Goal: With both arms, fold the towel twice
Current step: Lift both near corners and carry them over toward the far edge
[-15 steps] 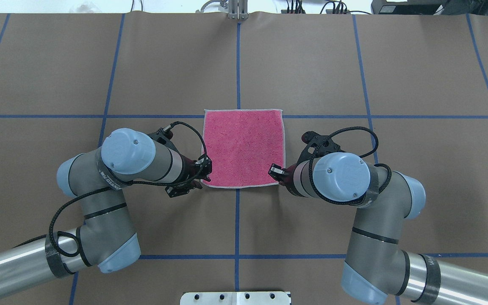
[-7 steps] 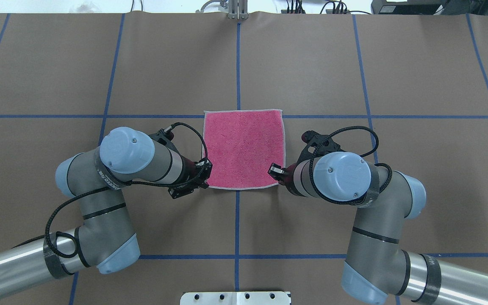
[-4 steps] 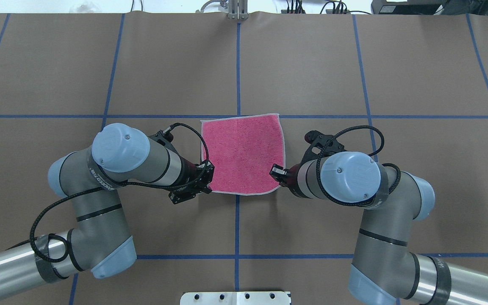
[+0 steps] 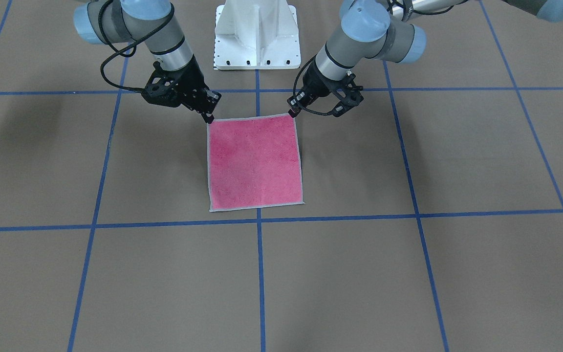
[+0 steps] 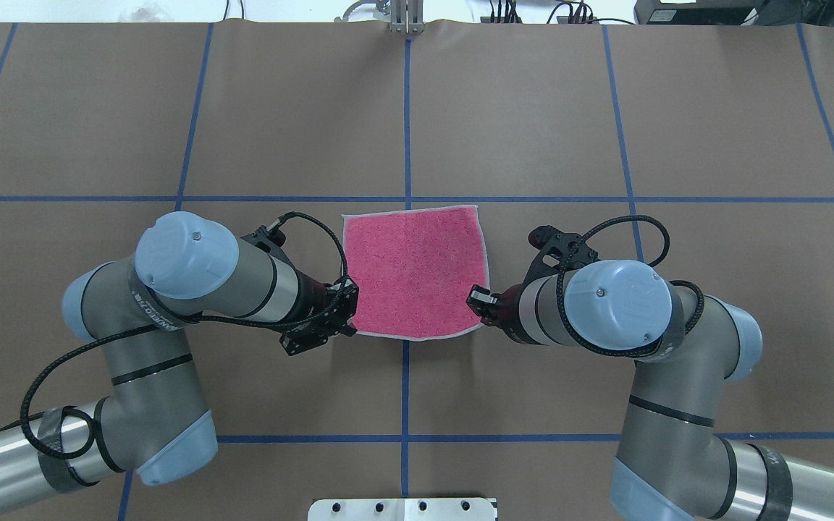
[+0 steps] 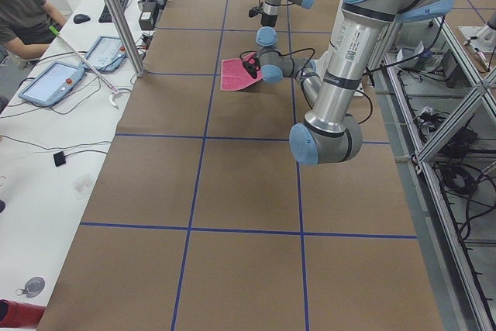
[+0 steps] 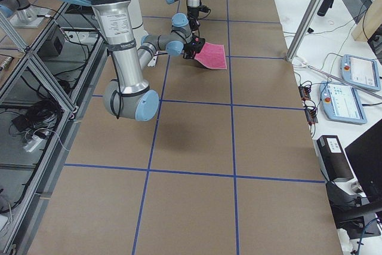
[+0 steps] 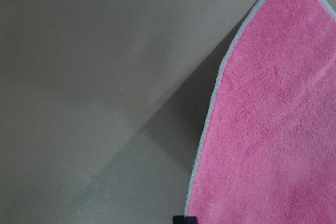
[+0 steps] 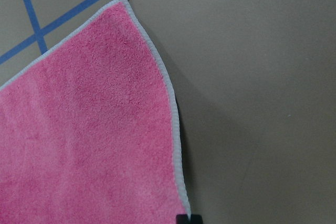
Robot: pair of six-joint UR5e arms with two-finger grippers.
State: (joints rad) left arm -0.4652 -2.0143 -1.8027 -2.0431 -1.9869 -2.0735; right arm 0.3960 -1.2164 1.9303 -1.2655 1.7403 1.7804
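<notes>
The towel (image 5: 417, 271) lies pink face up at the middle of the table, edged in light grey. My left gripper (image 5: 348, 328) is shut on its near left corner and my right gripper (image 5: 477, 299) is shut on its near right corner. Seen from across the table, the towel (image 4: 254, 161) has its robot-side edge held by the left gripper (image 4: 292, 113) and the right gripper (image 4: 209, 119). That edge is raised off the table: both wrist views show a shadow beneath the towel (image 8: 273, 129) (image 9: 94, 129). The far edge still rests on the brown paper.
The white pedestal base (image 4: 257, 34) stands just behind the grippers. Blue tape lines (image 5: 406, 108) divide the brown table cover. A seated person (image 6: 27, 5) and tablets (image 6: 50, 83) are at a side bench, with an aluminium post (image 7: 310, 13) beside the table.
Both grippers have drawn back toward the robot with the near corners. The towel's far edge has slid toward the robot, off the blue line, and the near edge has lifted and bowed.
</notes>
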